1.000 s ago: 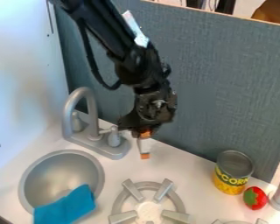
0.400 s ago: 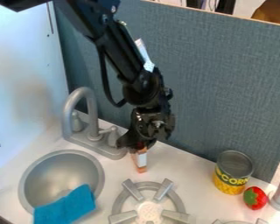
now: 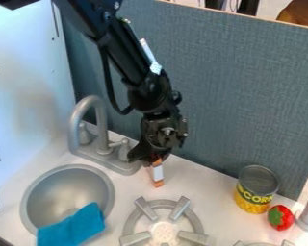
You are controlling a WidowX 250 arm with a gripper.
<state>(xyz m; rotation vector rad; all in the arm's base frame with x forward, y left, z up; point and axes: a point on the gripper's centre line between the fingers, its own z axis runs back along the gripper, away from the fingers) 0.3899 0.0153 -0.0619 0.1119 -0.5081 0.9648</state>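
The black gripper (image 3: pixel 155 160) hangs in front of the grey-blue back panel, just right of the tap and behind the stove burner. It is shut on a small white object with orange ends (image 3: pixel 158 173), which hangs below it, slightly tilted. From this view I cannot tell whether the object's lower end touches the counter.
Left of the gripper are the grey tap (image 3: pixel 100 126) and round sink (image 3: pixel 46 178), a blue cloth (image 3: pixel 73 227) over its front edge. The burner (image 3: pixel 132 222) lies in front. A corn can (image 3: pixel 253 191) and a red-green toy strawberry (image 3: pixel 282 218) stand right.
The gripper went down and slightly left with the white-and-orange object, then shifted a little; the object now hangs lower, its bottom end nearer the burner. The other things have not moved.
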